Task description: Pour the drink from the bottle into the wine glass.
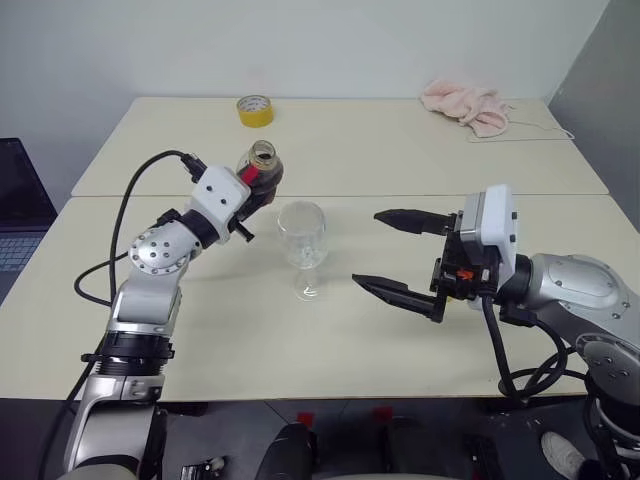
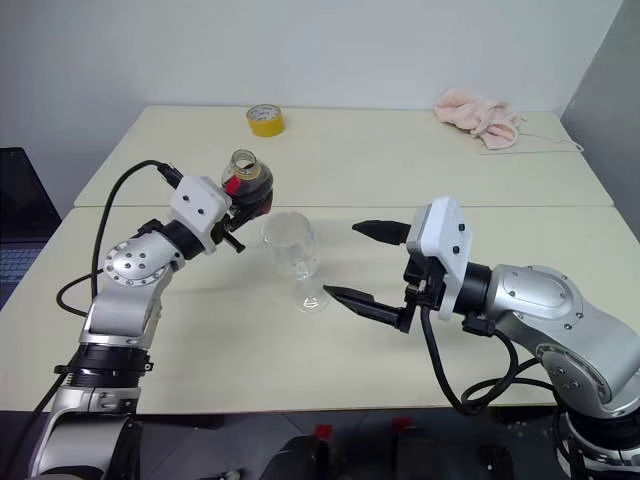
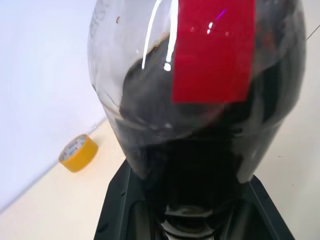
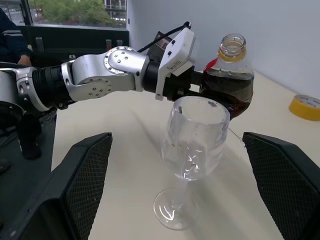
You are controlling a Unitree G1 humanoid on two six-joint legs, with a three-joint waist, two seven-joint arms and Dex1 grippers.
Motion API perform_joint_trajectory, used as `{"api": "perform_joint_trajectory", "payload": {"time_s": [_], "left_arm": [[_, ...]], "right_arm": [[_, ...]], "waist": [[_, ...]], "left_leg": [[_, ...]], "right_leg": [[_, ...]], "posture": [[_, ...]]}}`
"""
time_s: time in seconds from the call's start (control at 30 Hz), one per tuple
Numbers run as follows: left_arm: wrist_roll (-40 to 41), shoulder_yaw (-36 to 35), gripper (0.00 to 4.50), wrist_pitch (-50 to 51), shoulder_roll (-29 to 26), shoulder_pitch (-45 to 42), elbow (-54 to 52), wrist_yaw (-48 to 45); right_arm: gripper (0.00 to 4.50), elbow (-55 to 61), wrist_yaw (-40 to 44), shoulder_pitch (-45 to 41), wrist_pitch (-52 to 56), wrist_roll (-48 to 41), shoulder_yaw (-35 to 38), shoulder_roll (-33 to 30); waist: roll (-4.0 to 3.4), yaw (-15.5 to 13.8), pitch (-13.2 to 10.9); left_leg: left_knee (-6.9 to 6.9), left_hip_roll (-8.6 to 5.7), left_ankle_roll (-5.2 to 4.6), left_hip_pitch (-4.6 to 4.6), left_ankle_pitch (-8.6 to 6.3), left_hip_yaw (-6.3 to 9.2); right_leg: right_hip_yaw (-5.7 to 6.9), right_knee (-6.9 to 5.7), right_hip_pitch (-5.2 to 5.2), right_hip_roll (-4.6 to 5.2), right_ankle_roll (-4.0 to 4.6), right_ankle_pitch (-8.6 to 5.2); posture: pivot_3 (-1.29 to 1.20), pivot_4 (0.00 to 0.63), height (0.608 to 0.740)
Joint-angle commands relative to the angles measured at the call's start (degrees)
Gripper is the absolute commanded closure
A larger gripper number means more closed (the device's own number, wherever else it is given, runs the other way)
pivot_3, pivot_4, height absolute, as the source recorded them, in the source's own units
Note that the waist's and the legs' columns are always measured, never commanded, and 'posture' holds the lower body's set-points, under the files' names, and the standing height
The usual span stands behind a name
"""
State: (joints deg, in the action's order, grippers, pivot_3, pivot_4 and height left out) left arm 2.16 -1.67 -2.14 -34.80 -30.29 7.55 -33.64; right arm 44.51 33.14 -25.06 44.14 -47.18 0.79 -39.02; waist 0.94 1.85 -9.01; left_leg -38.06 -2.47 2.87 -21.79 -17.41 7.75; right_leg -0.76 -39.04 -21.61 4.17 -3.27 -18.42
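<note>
With its cap off, the bottle (image 1: 261,168) hangs upright in the clenched left gripper (image 1: 262,186) at ten o'clock of the empty wine glass (image 1: 303,245) on the bench (image 1: 400,160), the right gripper (image 1: 395,252) spread wide at three o'clock, so tipping and pouring the drink (image 4: 227,90) remain.

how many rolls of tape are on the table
1: a yellow tape roll at the far side of the table, behind the bottle; none seems hidden.
</note>
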Motion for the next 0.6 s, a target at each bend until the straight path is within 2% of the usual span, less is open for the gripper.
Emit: {"api": "perform_joint_trajectory", "payload": {"time_s": [0.03,0.27,0.6], "left_arm": [[-0.73,-1.83,3.58,-4.15,-2.22,-0.82,-1.45,-0.31],[-5.12,0.09,3.58,-12.07,-5.35,-1.7,1.06,-1.22],[-9.14,1.96,3.58,-21.44,-6.77,-3.36,6.39,-1.36]], "right_arm": [[0.0,0.05,0.18,-1.98,-0.89,-0.26,1.02,-0.22],[0.0,-0.9,0.89,-3.32,-1.07,0.35,0.08,0.06],[0.0,-2.62,0.52,-4.73,-2.34,3.87,-2.41,2.14]], "waist": [[0.0,-0.01,0.0],[0.0,-0.01,0.0],[0.0,0.03,0.0]], "left_leg": [[0.0,0.0,0.0,0.0,0.0,-0.01],[-0.01,-0.02,0.0,-0.01,0.0,-0.01],[-0.01,-0.03,0.0,-0.04,0.0,0.0]], "right_leg": [[0.0,0.0,0.0,0.0,0.0,0.0],[0.0,0.0,-0.01,0.0,0.0,0.0],[0.01,-0.02,-0.04,0.0,0.0,0.0]], "posture": [[0.0,0.15,0.74],[0.0,0.15,0.74],[0.0,0.15,0.74]]}}
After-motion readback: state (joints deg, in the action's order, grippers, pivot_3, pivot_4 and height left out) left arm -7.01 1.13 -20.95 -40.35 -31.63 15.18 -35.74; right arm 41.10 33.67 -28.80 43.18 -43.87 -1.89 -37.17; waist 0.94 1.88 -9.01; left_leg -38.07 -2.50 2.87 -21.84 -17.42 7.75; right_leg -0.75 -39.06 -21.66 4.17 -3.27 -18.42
